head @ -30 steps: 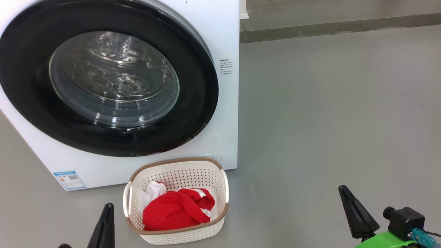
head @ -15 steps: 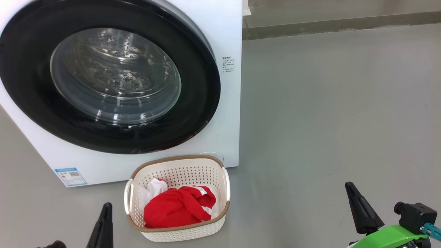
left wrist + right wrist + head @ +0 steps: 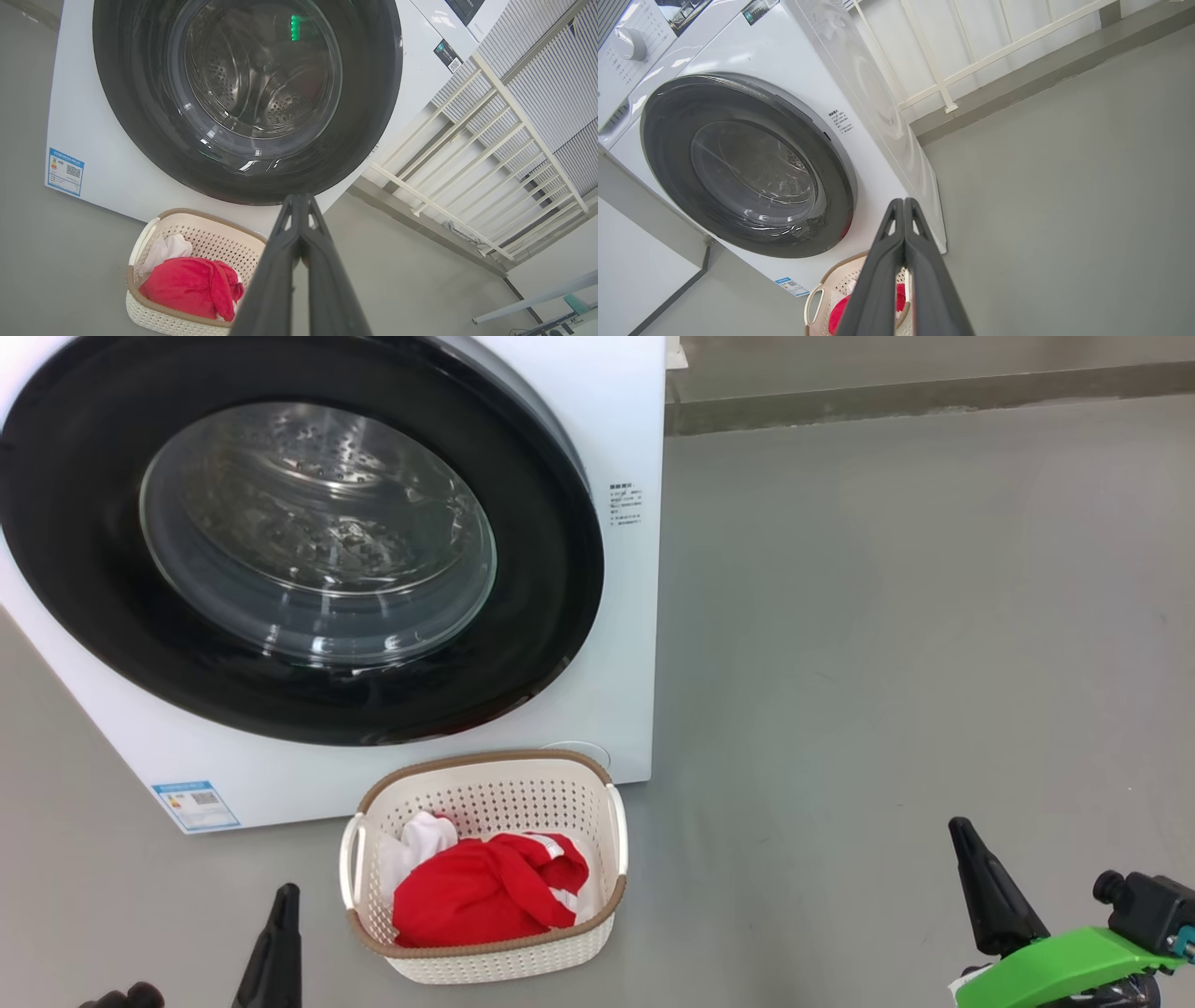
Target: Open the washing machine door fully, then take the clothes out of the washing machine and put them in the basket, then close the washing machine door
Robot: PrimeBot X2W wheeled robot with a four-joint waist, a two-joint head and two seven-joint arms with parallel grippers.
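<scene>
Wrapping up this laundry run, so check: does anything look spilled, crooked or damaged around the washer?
Nothing stands out. The door sits shut against the washer, the basket stands upright on the floor before it, and the clothes lie inside it.

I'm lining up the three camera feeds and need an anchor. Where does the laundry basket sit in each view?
Head view: basket at bottom centre.
Left wrist view: lower left, left of the left gripper.
Right wrist view: bottom edge, partly behind the right gripper.
Shared landmark: the blue sticker low on the washing machine, left of the basket in every view.
</scene>
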